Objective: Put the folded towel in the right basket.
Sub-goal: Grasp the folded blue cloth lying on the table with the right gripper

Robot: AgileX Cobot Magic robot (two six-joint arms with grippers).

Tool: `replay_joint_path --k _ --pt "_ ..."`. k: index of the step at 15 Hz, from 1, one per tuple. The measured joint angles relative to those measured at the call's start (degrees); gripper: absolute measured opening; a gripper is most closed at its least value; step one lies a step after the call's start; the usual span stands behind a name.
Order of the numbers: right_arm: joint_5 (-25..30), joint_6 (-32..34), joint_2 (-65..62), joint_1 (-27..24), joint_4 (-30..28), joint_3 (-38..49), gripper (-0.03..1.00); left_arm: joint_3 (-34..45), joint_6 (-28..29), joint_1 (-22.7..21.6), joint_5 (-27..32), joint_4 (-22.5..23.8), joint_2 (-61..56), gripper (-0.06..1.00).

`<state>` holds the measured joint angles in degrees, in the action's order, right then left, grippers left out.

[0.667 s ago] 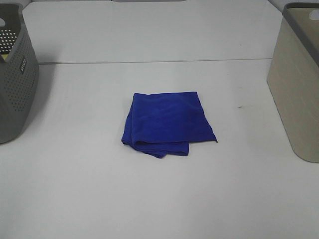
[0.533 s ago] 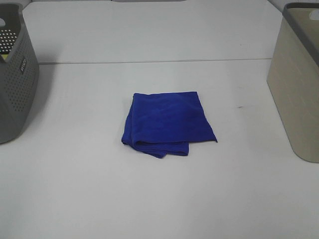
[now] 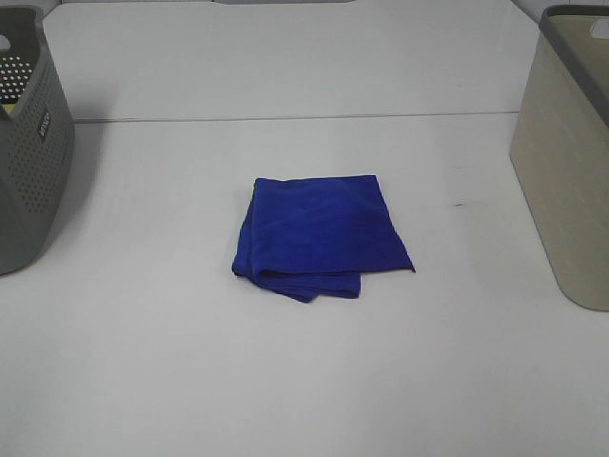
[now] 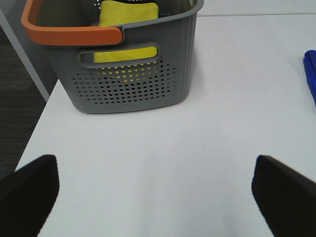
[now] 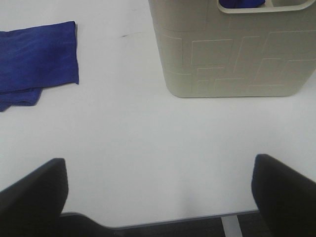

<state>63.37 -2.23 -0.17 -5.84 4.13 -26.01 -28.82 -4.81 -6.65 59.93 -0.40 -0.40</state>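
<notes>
A folded blue towel point(image 3: 319, 233) lies flat in the middle of the white table. It also shows in the right wrist view point(image 5: 34, 61), and its edge shows in the left wrist view point(image 4: 311, 74). The right basket point(image 3: 571, 152) is beige and stands at the table's right edge; the right wrist view point(image 5: 232, 49) shows it too. Neither gripper appears in the exterior high view. My left gripper point(image 4: 155, 192) is open and empty over the table near the grey basket. My right gripper point(image 5: 158, 192) is open and empty over the table's near edge, apart from the towel.
A grey perforated basket point(image 3: 29, 143) with an orange handle point(image 4: 69, 32) stands at the table's left edge and holds a yellow cloth point(image 4: 128, 12). A seam point(image 3: 285, 118) crosses the table behind the towel. The floor shows beyond the table's edge point(image 4: 19, 98).
</notes>
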Motion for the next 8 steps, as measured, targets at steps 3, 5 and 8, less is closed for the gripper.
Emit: replay_joint_path --k 3,5,8 --pt "0.0 0.0 0.0 0.0 0.0 0.0 0.97 0.0 0.0 0.0 0.0 0.0 0.0 0.99" --pt "0.0 0.0 0.0 0.0 0.0 0.0 0.97 0.0 0.0 0.0 0.0 0.0 0.0 0.99" --pt "0.0 0.0 0.0 0.0 0.0 0.0 0.97 0.0 0.0 0.0 0.0 0.0 0.0 0.99"
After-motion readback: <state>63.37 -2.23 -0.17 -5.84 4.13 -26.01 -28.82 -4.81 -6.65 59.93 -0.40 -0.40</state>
